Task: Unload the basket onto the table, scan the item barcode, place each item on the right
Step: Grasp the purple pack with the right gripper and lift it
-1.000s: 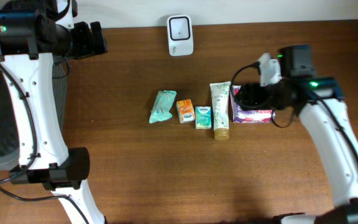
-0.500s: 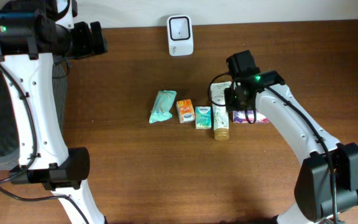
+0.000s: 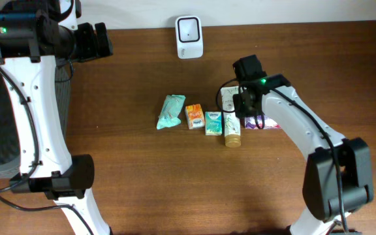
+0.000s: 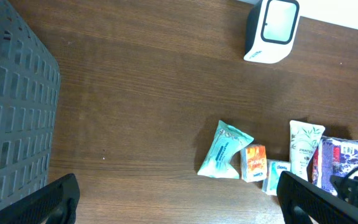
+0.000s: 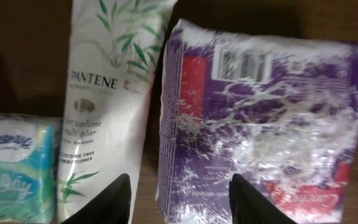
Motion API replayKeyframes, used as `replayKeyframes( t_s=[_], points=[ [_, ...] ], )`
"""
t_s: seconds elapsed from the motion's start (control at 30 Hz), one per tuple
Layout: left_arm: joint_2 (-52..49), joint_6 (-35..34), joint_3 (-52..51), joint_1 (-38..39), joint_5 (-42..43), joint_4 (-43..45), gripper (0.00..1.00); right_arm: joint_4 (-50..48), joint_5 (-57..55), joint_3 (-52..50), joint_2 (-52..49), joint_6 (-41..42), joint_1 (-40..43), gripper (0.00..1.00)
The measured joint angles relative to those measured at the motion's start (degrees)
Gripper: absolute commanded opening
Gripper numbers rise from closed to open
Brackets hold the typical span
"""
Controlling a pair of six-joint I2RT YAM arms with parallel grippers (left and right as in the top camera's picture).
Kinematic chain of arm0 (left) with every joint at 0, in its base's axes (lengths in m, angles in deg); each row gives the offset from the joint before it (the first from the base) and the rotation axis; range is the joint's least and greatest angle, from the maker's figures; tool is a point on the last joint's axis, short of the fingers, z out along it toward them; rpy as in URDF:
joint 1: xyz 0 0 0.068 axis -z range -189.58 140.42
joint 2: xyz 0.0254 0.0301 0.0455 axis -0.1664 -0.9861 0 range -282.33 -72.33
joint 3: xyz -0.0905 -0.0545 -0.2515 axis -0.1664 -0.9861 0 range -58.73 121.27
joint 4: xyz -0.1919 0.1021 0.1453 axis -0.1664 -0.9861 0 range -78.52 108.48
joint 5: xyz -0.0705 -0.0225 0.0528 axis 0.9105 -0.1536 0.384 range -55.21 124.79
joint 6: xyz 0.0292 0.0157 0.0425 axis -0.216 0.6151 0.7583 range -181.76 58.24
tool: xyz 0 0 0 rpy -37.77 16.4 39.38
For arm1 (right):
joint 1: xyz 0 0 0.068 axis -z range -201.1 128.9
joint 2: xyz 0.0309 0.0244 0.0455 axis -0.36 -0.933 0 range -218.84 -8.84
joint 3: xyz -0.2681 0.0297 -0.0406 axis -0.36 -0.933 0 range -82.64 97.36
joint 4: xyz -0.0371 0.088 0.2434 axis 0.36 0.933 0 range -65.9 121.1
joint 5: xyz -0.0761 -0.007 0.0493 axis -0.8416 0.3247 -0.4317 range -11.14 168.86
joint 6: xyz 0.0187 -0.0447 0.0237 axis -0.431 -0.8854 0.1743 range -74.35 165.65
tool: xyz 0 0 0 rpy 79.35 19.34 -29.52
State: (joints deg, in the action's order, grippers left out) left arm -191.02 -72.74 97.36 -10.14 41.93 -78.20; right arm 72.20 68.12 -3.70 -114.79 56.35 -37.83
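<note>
Swing of the right hand (image 5: 180, 202) inward has brought it over the purple pack (image 5: 260, 118), lying on the worktop (image 3: 142, 170) just beside the Pantene tube (image 5: 110, 93); its fingers, narrowed to half open, hold nothing; grasp for scanning seems near.

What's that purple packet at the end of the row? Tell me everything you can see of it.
The purple packet is wrapped in shiny, crinkled plastic, purple with red patches and a barcode on its upper face. It lies flat on the wooden table, last in the row, close beside the white tube. The right gripper hangs over its tube-side half, fingers apart; whether they touch it is unclear.
</note>
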Motion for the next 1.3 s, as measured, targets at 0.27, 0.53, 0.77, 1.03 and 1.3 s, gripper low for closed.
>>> replayKeyframes(
  t_s=[0.27, 0.53, 0.77, 1.03, 1.3],
  points=[
    [-0.02, 0.0, 0.0, 0.0, 0.0, 0.0, 0.99, -0.46, -2.4, 0.0, -4.22, -0.15, -1.27, 0.41],
    [0.0, 0.02, 0.0, 0.0, 0.0, 0.0, 0.99, 0.17, -12.52, 0.0, -6.73, -0.17, -0.79, 0.09],
    [0.0, 0.0, 0.0, 0.0, 0.0, 0.0, 0.99, 5.81, -14.21, 1.64, -6.78, 0.59, 3.96, 0.04],
    [0.0, 0.02, 0.0, 0.0, 0.0, 0.0, 0.99, 17.92, -12.68, 16.46, -6.82, 0.9, 5.31, 0.39],
    [0.0, 0.02, 0.0, 0.0, 0.0, 0.02, 0.99, 12.24, -6.08, 12.52, -6.82, 0.44, 5.29, 0.61]
  ],
)
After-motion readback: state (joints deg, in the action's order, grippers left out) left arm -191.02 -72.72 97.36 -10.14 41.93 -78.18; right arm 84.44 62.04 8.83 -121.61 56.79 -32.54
